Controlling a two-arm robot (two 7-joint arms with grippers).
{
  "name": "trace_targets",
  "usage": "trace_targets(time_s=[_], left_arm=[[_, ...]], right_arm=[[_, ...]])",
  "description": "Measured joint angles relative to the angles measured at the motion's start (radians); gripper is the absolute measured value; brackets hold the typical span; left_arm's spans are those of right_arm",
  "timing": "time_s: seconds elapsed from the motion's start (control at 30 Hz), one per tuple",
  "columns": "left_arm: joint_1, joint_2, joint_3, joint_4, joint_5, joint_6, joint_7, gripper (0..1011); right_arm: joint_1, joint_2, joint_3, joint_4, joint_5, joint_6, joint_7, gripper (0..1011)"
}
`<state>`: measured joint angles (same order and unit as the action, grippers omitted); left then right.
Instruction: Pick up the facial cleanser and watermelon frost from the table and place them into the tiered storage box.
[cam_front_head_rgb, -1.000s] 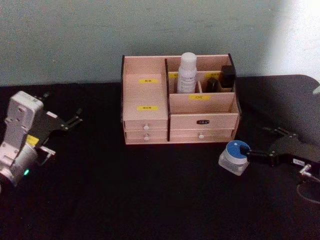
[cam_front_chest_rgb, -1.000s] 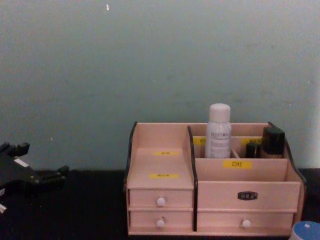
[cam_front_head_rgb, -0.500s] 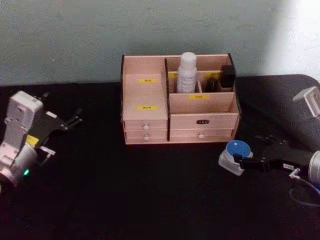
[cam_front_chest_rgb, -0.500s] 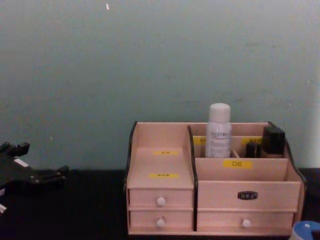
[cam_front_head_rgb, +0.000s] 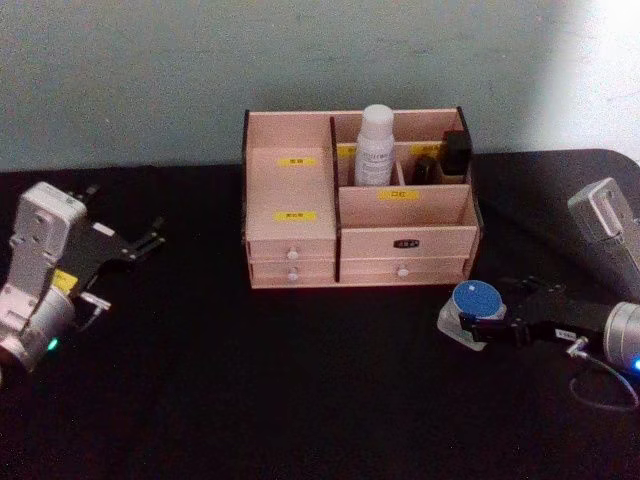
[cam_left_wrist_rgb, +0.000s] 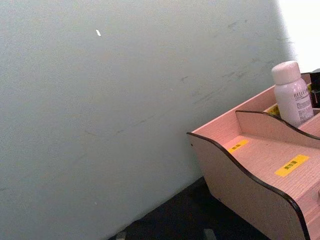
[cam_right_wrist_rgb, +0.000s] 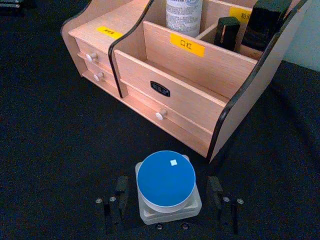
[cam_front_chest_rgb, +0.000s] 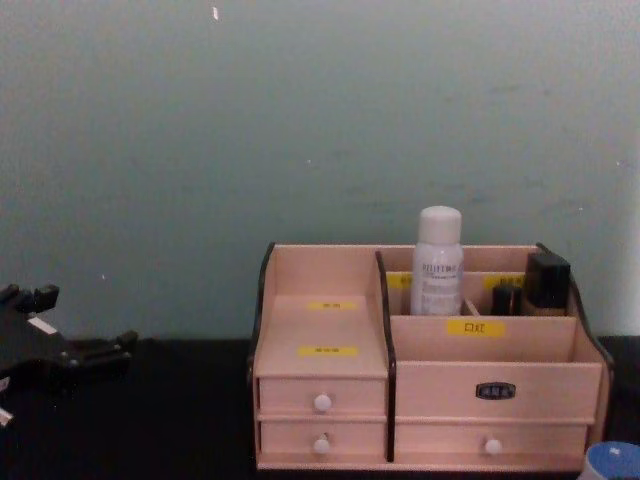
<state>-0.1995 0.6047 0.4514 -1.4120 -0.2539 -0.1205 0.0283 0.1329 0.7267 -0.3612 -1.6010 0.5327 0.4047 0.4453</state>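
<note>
The watermelon frost (cam_front_head_rgb: 472, 309), a squat clear jar with a blue lid, stands on the black table in front of the box's right corner. My right gripper (cam_front_head_rgb: 480, 323) is open and low at the jar. In the right wrist view its fingers (cam_right_wrist_rgb: 121, 192) flank the watermelon frost (cam_right_wrist_rgb: 166, 182) with a gap on each side. The tiered storage box (cam_front_head_rgb: 300, 190) sits at the table's back centre. The facial cleanser (cam_front_head_rgb: 375, 146), a white bottle, stands upright in a rear compartment, also seen from the chest (cam_front_chest_rgb: 437, 262). My left gripper (cam_front_head_rgb: 148, 236) rests open at the far left.
Small black bottles (cam_front_head_rgb: 455, 150) stand in the box's rear right compartment beside the cleanser. The front right compartment (cam_right_wrist_rgb: 170, 65) is open at the top. A teal wall rises close behind the box. Black tabletop stretches between both arms.
My right gripper has slid left and lowered, so its fingers now flank the jar instead of sitting beside it. The jar, the box and the left arm have stayed put.
</note>
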Motion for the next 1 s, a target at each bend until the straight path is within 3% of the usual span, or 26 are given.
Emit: trace_targets(time_s=[0.37, 1.0], left_arm=[[0.000, 0.000, 0.000, 0.000, 0.000, 0.000, 0.000, 1001], [0.000, 0.000, 0.000, 0.000, 0.000, 0.000, 0.000, 1001]], right_arm=[[0.023, -0.007, -0.022, 0.027, -0.006, 0.000, 0.008, 1002], [0.031, -0.012, -0.028, 0.035, -0.018, -0.014, 0.002, 1002]])
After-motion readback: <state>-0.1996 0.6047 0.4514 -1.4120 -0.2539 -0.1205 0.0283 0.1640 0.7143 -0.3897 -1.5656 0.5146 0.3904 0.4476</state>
